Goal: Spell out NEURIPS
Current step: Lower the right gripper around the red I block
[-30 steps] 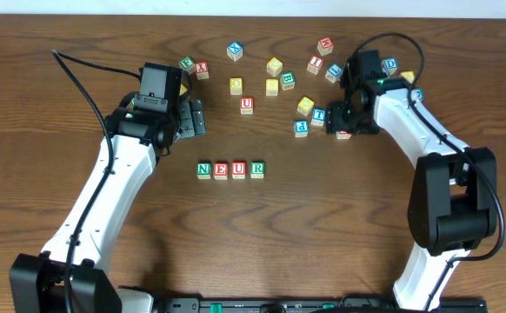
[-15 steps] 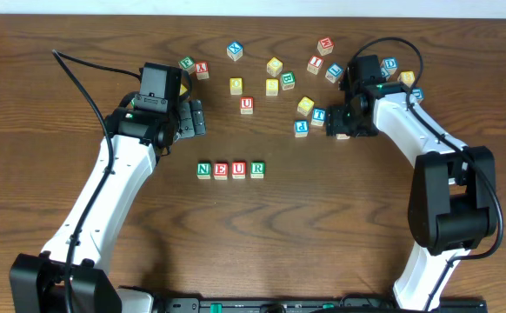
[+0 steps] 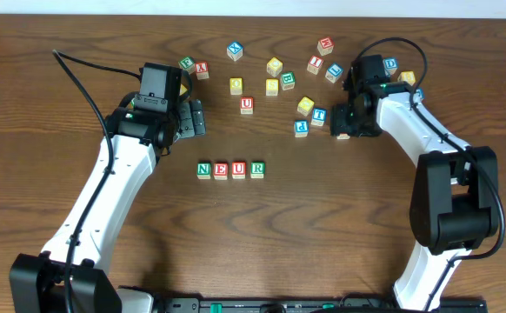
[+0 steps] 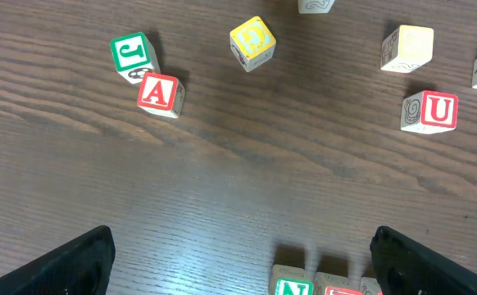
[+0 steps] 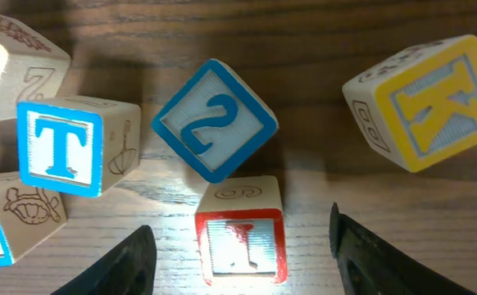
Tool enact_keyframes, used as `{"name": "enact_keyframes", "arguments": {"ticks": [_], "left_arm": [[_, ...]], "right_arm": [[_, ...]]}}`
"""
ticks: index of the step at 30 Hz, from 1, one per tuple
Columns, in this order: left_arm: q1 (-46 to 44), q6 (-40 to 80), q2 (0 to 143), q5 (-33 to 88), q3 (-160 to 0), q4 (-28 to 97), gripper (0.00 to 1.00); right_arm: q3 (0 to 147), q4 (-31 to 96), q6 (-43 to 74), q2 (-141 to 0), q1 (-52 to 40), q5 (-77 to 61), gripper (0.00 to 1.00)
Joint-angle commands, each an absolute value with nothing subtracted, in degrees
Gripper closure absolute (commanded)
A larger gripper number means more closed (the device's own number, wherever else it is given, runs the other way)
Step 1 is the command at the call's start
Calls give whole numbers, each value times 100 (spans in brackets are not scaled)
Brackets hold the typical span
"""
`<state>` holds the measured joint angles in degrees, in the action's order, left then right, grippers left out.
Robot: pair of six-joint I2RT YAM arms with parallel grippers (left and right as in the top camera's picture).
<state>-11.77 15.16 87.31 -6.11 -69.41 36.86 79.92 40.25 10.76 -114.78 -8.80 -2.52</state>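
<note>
A row of green N (image 3: 204,169), red E (image 3: 221,169), red U (image 3: 239,169) and green R (image 3: 257,168) is laid side by side at the middle of the table (image 3: 322,226). The red I cube (image 5: 240,242) is straddled by the right gripper (image 3: 344,129) at the far right; its jaws are held apart, with a gap seen on each side. A blue 2 cube (image 5: 214,119) lies just beyond it. The blue P cube (image 3: 302,128) lies near the gripper's left. The left gripper (image 3: 194,117) is held wide apart over bare wood, far-left of the row, with nothing gripped
</note>
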Motion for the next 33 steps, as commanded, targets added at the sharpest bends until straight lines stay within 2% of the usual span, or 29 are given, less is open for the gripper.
{"name": "enact_keyframes", "arguments": {"ticks": [1, 8, 25, 33], "left_arm": [[-1164, 1500, 8626, -620, -7118, 3691, 2], [-1164, 1503, 8626, -620, -7118, 3691, 2], [-1164, 1503, 8626, -620, -7118, 3688, 2], [-1164, 1503, 8626, -620, -7116, 3688, 2]], "right_arm": [[7968, 4073, 1116, -11546, -845, -187, 37], [7968, 4136, 1175, -11546, -845, -185, 37], [7964, 4187, 1258, -11546, -851, -185, 47], [7712, 4082, 1284, -11546, -856, -187, 48]]}}
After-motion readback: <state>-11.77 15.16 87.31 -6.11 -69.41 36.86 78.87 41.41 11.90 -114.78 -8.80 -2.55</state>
